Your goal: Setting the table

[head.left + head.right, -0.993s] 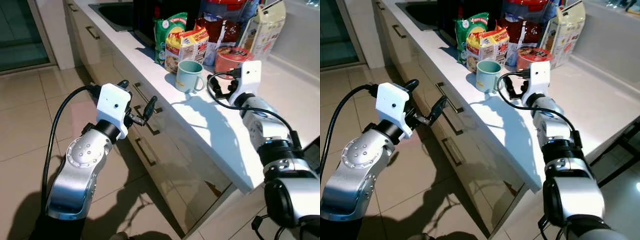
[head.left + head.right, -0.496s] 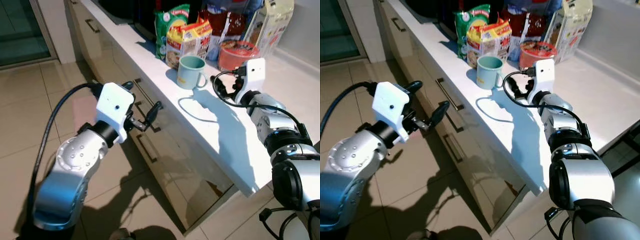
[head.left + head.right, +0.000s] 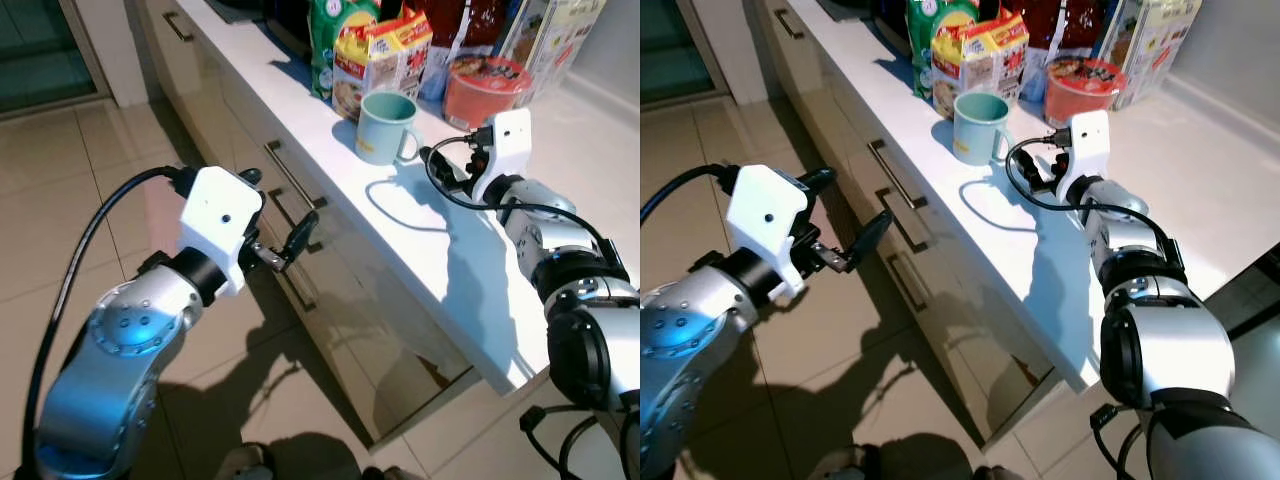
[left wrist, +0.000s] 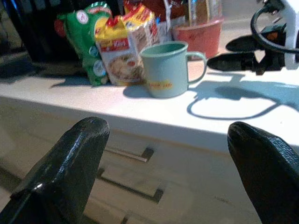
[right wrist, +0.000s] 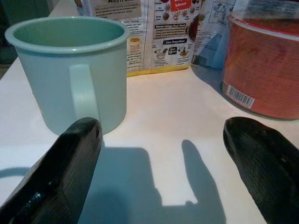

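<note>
A pale green mug (image 3: 385, 127) stands upright on the white counter (image 3: 455, 290), with its handle turned toward my right gripper. My right gripper (image 5: 163, 140) hovers low over the counter, a short way from the mug (image 5: 70, 70). It is open with nothing between its fingers (image 3: 440, 165). My left gripper (image 3: 275, 205) is open and empty, held in front of the drawer fronts below the counter edge. The left wrist view looks across the counter edge at the mug (image 4: 166, 69).
Behind the mug stand a yellow noodle packet (image 3: 375, 70), a green packet (image 3: 330, 40), a red noodle cup (image 3: 487, 90) and a carton (image 3: 555, 30). Drawer handles (image 3: 290, 180) jut out under the counter. Tiled floor (image 3: 60, 200) lies to the left.
The whole view has shifted as the camera moved in and looked further down. My right gripper stays beside the mug and my left gripper stays before the drawers, both open as before.
</note>
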You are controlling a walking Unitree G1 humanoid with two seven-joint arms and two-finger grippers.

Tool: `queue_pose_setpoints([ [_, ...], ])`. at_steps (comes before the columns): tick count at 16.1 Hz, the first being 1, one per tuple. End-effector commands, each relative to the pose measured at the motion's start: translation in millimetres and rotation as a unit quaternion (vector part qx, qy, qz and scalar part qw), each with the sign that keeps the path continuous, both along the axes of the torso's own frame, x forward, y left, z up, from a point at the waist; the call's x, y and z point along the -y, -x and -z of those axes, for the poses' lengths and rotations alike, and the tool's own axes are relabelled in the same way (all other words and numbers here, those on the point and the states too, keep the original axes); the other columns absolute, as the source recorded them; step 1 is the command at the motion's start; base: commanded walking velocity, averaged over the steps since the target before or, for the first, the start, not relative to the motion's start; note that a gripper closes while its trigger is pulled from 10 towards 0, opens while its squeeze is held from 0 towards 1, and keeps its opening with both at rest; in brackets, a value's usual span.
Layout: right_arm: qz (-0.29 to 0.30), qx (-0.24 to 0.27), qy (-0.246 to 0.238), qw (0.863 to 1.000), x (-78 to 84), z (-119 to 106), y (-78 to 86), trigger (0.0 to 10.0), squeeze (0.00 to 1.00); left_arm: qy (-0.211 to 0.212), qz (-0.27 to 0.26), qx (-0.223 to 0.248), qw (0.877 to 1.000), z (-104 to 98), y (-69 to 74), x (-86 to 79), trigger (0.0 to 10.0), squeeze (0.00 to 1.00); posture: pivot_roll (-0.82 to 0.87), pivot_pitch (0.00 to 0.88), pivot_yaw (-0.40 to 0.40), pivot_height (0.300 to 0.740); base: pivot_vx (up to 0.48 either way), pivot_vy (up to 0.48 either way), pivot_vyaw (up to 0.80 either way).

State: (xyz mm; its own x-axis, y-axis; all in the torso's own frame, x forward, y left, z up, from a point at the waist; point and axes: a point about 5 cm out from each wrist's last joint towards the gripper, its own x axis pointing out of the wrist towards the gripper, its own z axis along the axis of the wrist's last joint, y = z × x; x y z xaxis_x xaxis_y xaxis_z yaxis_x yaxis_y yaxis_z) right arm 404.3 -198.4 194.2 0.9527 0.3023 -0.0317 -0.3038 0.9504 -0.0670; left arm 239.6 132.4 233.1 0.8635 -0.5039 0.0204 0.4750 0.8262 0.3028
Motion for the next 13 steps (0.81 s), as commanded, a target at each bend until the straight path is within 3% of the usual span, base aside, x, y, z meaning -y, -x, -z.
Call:
queue_pose_setpoints([
  [1,-0.003,0.003,0.012,1.0,-1.2,-5,-1.9,10.0,0.0,-0.008,-0.013,0.002,1.0,-4,3.6,-5.4,10.0,0.0,0.31,0.168,-0.044,0.74,0.0,0.0,0.0],
  [3,-0.021,0.004,0.021,1.0,-8.5,-8,-3.2,10.0,0.0,-0.016,-0.024,-0.004,1.0,-7,9.1,-10.4,10.0,0.0,0.33,0.174,-0.05,0.74,0.0,0.0,0.0],
  [7,-0.021,0.004,0.021,1.0,-8.5,-8,-3.2,10.0,0.0,-0.016,-0.024,-0.004,1.0,-7,9.1,-10.4,10.0,0.0,0.33,0.174,-0.05,0.74,0.0,0.0,0.0],
  [9,-0.076,0.019,0.009,0.997,-31.3,-14,-5.0,10.0,0.0,-0.013,0.001,-0.018,1.0,-7,18.8,-3.1,10.0,0.0,0.35,0.18,-0.055,0.74,0.0,0.0,0.0],
  [13,-0.111,0.022,0.007,0.994,-44.0,-10,-3.1,10.0,0.0,-0.014,0.013,-0.03,0.999,-7,21.6,0.3,10.0,0.0,0.35,0.177,-0.052,0.74,0.0,0.0,0.0],
])
